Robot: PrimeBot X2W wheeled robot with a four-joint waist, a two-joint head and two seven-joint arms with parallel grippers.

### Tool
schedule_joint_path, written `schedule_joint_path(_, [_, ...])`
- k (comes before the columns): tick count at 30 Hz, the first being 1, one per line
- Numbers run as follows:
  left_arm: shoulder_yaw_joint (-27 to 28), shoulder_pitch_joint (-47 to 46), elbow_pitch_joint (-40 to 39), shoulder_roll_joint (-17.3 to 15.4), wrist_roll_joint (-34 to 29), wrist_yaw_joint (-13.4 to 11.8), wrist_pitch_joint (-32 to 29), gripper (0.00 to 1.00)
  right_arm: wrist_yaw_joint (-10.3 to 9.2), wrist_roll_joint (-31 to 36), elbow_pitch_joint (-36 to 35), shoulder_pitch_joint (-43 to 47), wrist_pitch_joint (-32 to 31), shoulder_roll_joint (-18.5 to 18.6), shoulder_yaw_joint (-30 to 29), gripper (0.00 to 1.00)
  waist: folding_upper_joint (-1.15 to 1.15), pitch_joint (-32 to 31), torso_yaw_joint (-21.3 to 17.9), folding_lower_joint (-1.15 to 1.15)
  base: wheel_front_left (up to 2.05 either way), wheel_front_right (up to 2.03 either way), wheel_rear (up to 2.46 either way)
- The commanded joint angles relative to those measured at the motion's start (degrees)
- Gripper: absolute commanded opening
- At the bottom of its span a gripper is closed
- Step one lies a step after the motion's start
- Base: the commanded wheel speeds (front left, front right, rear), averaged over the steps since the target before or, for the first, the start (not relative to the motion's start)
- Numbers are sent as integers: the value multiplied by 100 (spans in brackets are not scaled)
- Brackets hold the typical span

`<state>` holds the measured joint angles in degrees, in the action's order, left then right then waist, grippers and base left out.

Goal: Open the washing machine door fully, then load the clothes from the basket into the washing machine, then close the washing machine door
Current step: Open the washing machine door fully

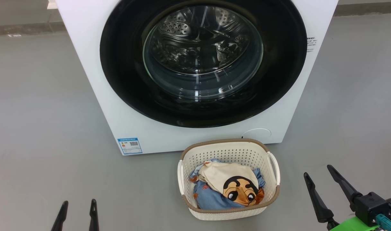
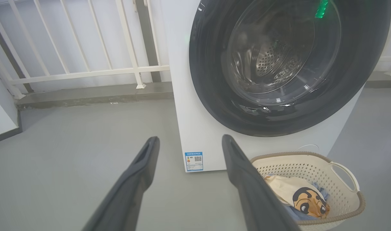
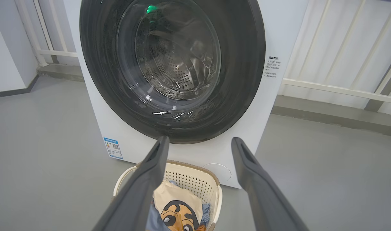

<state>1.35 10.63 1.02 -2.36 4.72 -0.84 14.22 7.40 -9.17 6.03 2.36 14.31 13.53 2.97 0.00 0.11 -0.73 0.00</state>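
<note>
Grippers are wide and hold nothing: left gripper (image 1: 79,202) and right gripper (image 1: 318,171). Between them sits the basket (image 1: 229,141) with the clothes (image 1: 225,183) in it, just in front of the washer (image 1: 182,138). The door (image 1: 201,54) is shut. It looks hard, heavy and slippery, so pull at its edge. The clothes look soft and light; pinch the top.

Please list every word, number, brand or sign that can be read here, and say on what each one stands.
No text is clear enough to quote.
The blue label sticker, low on the washing machine front: small print and a square code, too small to read.
The black printed lines on the white front beside the washing machine door: too blurred to read.
The clothes in the basket: a cartoon face, no letters.
</note>
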Motion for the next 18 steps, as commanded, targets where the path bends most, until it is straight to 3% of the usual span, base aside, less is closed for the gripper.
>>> schedule_joint_path(1, [178, -108, -178, -52, 27, -52, 78, 100, 9, 29, -158, -57, 69, 94, 114, 100, 0, 3, -2, 0, 58, 58, -115])
schedule_joint_path(18, [159, -135, -322, -52, 132, -76, 78, 100, 9, 7, -163, -56, 69, 98, 122, 100, 0, 53, -30, 0, 104, 104, -207])
